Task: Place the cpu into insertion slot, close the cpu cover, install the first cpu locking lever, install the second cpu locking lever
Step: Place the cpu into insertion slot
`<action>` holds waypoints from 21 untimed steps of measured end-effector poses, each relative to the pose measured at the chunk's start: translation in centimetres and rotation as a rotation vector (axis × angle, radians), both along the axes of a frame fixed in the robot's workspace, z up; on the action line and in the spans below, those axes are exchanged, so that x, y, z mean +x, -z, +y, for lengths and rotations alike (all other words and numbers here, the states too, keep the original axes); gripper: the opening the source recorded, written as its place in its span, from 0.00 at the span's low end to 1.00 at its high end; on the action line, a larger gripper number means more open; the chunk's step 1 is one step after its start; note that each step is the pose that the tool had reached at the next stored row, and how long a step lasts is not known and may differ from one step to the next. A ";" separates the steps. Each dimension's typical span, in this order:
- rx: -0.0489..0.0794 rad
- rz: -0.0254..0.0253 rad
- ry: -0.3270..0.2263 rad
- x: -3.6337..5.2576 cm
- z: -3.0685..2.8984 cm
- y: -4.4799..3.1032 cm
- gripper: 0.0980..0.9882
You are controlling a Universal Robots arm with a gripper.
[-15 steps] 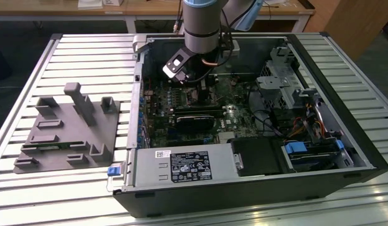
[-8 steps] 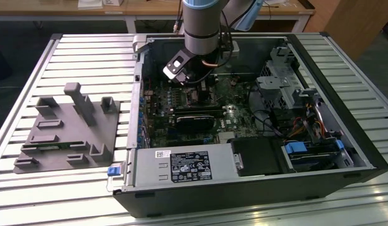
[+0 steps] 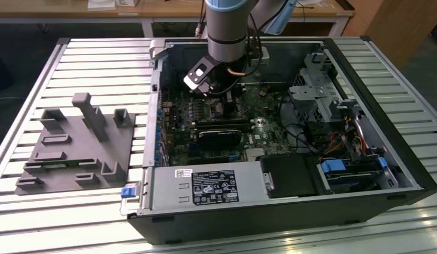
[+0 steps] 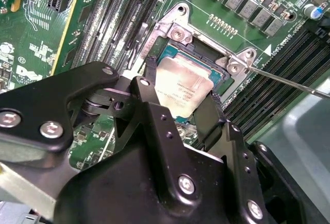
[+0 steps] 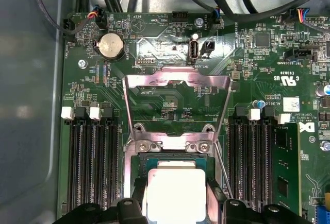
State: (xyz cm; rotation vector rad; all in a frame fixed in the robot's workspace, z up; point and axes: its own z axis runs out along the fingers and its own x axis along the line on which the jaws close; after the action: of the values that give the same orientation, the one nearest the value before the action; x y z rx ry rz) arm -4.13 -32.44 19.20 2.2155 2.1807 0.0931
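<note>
1. Exterior view: a grey robot arm (image 3: 225,32) reaches into the open black computer case (image 3: 275,217), toward its 11 o'clock corner.
2. Second wrist view: the black gripper (image 4: 181,98) clamps the small silver-grey square cpu (image 4: 180,82) at the green motherboard (image 4: 31,54) socket.
3. First wrist view: the thin silvery window-frame cpu cover (image 5: 178,77) is flipped open.

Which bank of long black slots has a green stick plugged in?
The memory slot bank farther from the coin battery; its outermost slot holds the memory stick.

Grey fixture block (image 3: 73,145) — beside computer case (image 3: 275,222) (open)
</note>
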 end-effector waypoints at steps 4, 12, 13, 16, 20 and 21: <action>0.001 -0.0008 0.000 0.01 0.02 0.05 0.49; 0.000 0.0001 0.000 0.00 0.00 -0.33 0.58; 0.000 -0.0001 0.000 0.00 0.00 -0.49 0.58; 0.000 0.0000 0.000 0.00 0.00 -1.13 0.58; 0.000 0.0000 0.000 0.00 0.00 -1.85 0.58; 0.000 -0.0001 0.000 0.00 0.01 -1.85 0.58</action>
State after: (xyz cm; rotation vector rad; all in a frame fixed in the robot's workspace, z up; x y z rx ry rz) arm -4.13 -32.44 21.05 2.2155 2.1809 0.0935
